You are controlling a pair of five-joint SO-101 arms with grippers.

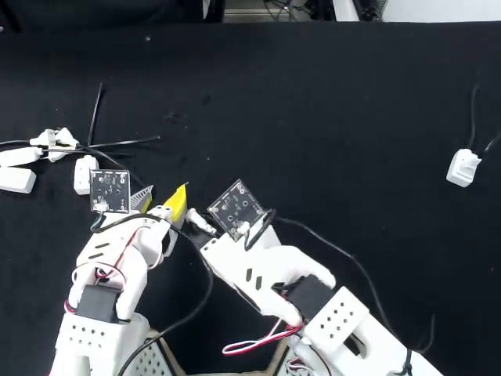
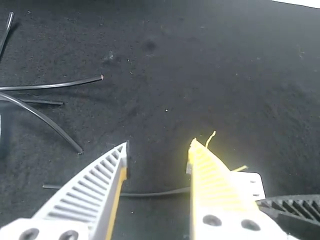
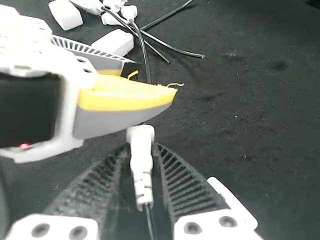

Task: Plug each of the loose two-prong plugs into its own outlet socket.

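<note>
My right gripper [image 3: 141, 148] is shut on a white two-prong plug [image 3: 140, 155] whose black cable trails back between the black fingers. In the high view this plug [image 1: 201, 223] sits near the table's front centre, held by the right gripper [image 1: 205, 229]. My left gripper [image 2: 159, 147] stands open just beside it, grey and yellow fingers apart, nothing between them. A thin black cable [image 2: 150, 193] lies on the cloth under its fingers. The yellow finger [image 3: 125, 96] hangs just to the left of the held plug. Several white blocks and plugs [image 1: 82, 174] lie at the left edge.
Another white plug [image 1: 463, 167] with a black cable lies at the far right. Loose black cables [image 1: 117, 145] cross the cloth near the left cluster. The two arms stand close together at the front. The table is covered in black cloth [image 1: 313, 102].
</note>
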